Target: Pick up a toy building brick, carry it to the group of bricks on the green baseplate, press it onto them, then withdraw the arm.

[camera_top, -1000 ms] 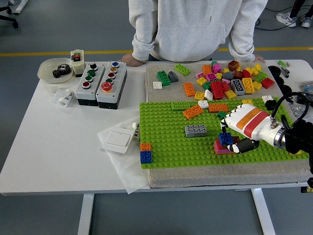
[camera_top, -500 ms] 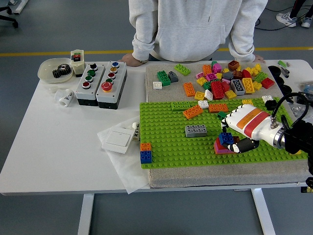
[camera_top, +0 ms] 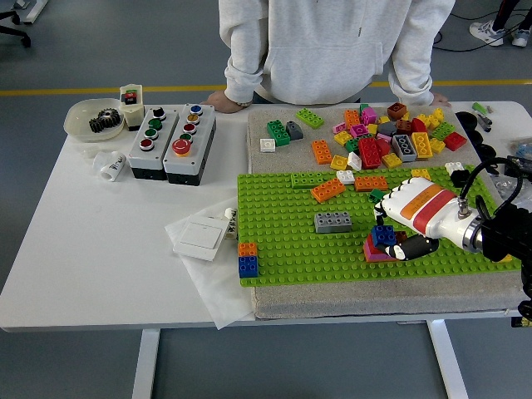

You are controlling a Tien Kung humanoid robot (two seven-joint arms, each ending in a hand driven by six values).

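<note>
On the green baseplate [camera_top: 283, 241], right of centre, a blue brick [camera_top: 383, 235] sits on top of a pink and red brick [camera_top: 373, 252]. My right hand [camera_top: 397, 233], white with an orange stripe, comes in from the right and is shut on the blue brick, with the black thumb [camera_top: 418, 246] on its near side and the fingers on its far side. A grey brick [camera_top: 332, 221], an orange brick [camera_top: 327, 190] and an orange-on-blue stack [camera_top: 248, 260] also stand on the plate. The loose brick pile [camera_top: 382, 137] lies behind. My left arm is out of view.
A person stands at the far side with both hands [camera_top: 220, 101] on the table's edge. Two button boxes [camera_top: 170, 141], a bowl with gears [camera_top: 93, 119] and a white switch plate on paper [camera_top: 199, 239] occupy the left half. Cables and black parts [camera_top: 486, 158] lie at the right edge.
Almost nothing has changed; my right hand has stayed practically still on the blue brick.
</note>
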